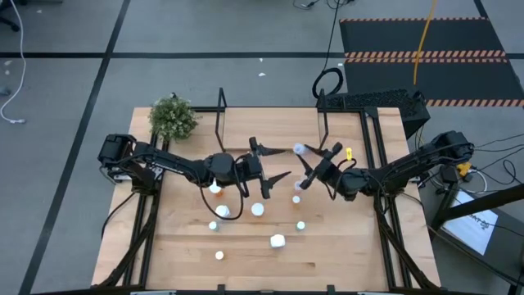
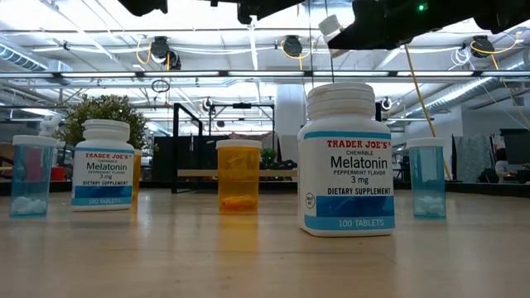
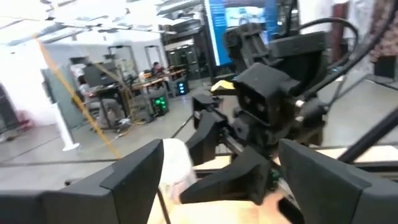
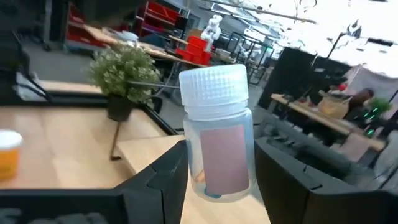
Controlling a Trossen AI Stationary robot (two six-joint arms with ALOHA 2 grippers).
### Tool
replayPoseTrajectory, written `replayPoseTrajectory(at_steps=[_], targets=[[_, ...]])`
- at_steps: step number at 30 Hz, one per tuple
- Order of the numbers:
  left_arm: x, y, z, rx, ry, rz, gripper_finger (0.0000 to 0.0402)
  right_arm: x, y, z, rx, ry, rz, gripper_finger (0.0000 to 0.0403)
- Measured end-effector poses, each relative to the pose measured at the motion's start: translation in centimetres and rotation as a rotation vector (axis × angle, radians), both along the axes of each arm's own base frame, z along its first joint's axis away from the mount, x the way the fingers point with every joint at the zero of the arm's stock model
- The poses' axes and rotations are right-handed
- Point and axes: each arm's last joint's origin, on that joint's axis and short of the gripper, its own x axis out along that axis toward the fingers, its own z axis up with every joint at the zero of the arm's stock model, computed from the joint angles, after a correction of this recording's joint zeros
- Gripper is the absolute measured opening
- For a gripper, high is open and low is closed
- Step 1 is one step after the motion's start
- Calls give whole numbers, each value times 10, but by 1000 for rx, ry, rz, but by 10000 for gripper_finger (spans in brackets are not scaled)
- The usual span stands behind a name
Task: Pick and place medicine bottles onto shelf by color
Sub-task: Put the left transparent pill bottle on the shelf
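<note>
The right tool [image 4: 217, 180] grasps a clear bottle [image 4: 219, 140] with a white cap, raised above the shelf [image 1: 270, 147] at the frame's centre. The left tool [image 1: 274, 164], its fingers spread and holding nothing, hangs close beside it. Other medicine bottles [image 1: 258, 210] stand lower on the worktop [image 1: 344, 254].

The scene is bright and evenly lit. In the low view the ceiling lights [image 2: 286, 45] give strong glare, so the arms at the top are dark shapes. The counter [image 2: 248, 257] close to this camera is blurred. The left wrist view is soft with motion blur. Shadows on the counter are weak.
</note>
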Motion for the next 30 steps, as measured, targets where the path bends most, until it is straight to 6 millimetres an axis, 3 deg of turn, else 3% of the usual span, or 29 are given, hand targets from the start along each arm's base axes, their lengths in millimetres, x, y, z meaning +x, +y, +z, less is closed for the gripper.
replayPoseTrajectory(at_steps=[6,17,30], targets=[[4,2,-7,-32,-2,43,302,5,4,0,84,-84,154,162],[5,6,-8,-34,-4,51,352,8,6,2,126,-154,255,162],[15,9,-14,-16,-48,20,289,8,6,3,143,-182,264,162]])
